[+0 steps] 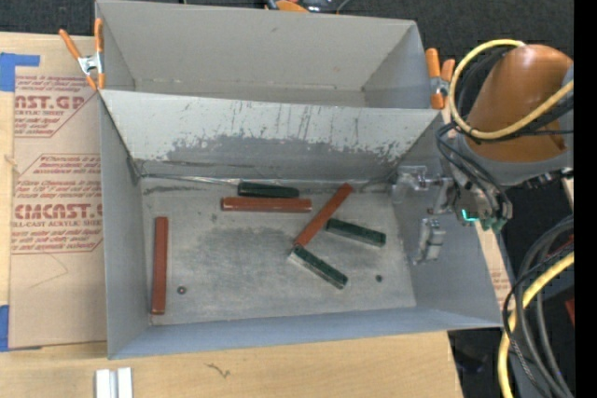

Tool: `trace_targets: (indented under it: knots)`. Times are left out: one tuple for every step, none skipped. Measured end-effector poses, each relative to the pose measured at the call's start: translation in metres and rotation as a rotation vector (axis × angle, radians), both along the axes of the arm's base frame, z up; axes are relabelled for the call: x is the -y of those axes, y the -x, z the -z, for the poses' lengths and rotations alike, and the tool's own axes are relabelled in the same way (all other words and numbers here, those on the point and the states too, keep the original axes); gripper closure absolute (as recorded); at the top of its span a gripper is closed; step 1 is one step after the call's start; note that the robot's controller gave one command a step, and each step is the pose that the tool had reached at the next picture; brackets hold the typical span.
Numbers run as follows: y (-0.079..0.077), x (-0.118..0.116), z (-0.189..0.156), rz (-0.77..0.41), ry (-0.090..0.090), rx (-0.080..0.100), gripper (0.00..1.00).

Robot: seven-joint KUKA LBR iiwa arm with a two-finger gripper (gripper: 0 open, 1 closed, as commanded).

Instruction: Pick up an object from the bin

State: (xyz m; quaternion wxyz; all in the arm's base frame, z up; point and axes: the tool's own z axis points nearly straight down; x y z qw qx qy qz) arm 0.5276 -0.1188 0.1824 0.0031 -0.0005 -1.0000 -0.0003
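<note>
My gripper [420,214] hangs over the bin's right side, close to the right wall. It is open, with nothing between its fingers. Nearest to it, just to its left on the floor, lies a short dark green bar [355,233]. A red-brown bar [324,214] lies slantwise beside that one. A second dark green bar [320,266] lies a little nearer the front, below the slanted bar's lower end.
Toward the back lie a red-brown bar [266,205] and a dark green bar [273,191], side by side. Another red-brown bar [159,264] lies lengthwise along the left wall. The arm with its orange cover and cables reaches in over the right rim.
</note>
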Motion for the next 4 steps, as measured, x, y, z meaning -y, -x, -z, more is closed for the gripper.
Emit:
trace_targets:
  knots:
    - [0.003, -0.082, 0.111, 0.007, -0.003, 0.002, 0.0]
    - [0.022, -0.127, 0.112, -0.309, -0.001, 0.01, 0.0]
    - [0.022, -0.127, 0.112, -0.308, 0.0, 0.009, 1.0]
    - [-0.002, -0.186, -0.016, -0.318, -0.002, 0.018, 1.0]
